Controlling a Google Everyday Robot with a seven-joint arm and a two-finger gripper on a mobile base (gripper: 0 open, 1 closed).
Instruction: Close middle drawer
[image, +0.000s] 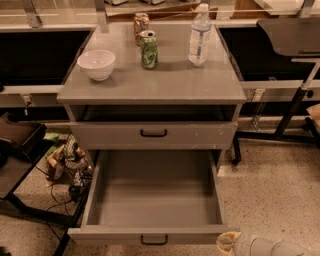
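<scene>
Currently mid drawer (155, 200) pulled fully out. Claw (229, 243) low at btm right — just beside drawer's front-right corner; open/closed state: cannot tell.

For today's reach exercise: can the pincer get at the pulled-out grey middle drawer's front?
Probably yes: the pincer sits by the right front corner of the wide grey middle drawer, nothing between them.

- My gripper (226, 242) peeks in at the bottom right corner: a small, tan, rounded tip, more colourful than the rest of me.
- Right beside it, my arm (262, 246): smooth, pale grey-white, rounded casing.
</scene>
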